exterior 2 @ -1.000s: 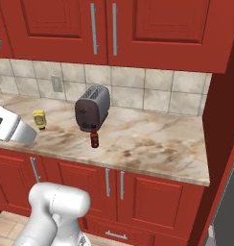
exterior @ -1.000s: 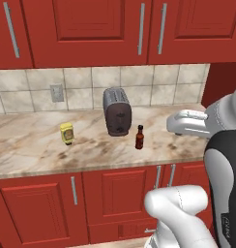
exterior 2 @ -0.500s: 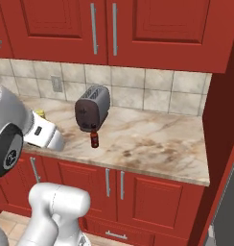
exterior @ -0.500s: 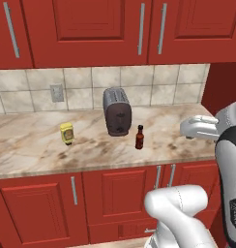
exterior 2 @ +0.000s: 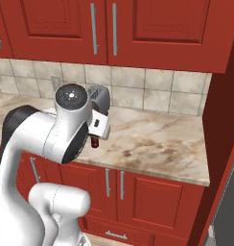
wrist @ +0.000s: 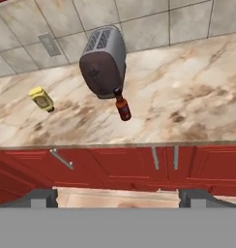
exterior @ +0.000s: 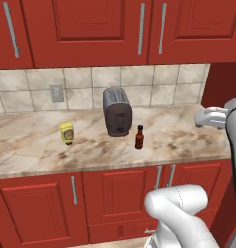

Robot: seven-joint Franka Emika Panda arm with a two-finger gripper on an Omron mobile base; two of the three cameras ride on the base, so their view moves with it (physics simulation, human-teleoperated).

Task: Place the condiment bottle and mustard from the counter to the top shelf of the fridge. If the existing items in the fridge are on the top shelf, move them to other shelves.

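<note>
On the beige marbled counter (exterior: 37,150) the slim dark condiment bottle (exterior: 139,137) with its dark cap stands upright just right of the toaster's front. The squat yellow mustard (exterior: 66,133) sits further left. In the hand view, taken from out over the counter's front edge, the condiment bottle (wrist: 122,107) and mustard (wrist: 41,98) lie far off. My gripper (wrist: 119,197) is open, its fingertips (wrist: 42,196) wide apart with nothing between them. My white hand (exterior: 210,117) hovers in front of the counter's middle, roughly in line with the bottle. The fridge shelves and existing items are out of view.
A grey toaster (exterior: 116,117) stands at the back between mustard and bottle. Red wall cabinets (exterior: 91,29) hang above, and red base cabinets (exterior: 115,193) sit below the counter. A red side panel (exterior 2: 219,120) closes the counter's right end, with a dark grey surface (exterior 2: 233,202) beyond it.
The arm has swung rightward: the hand moved toward the counter's middle, and the arm's bulk now covers the toaster and bottle in the right base view. Bottle and mustard stayed put.
</note>
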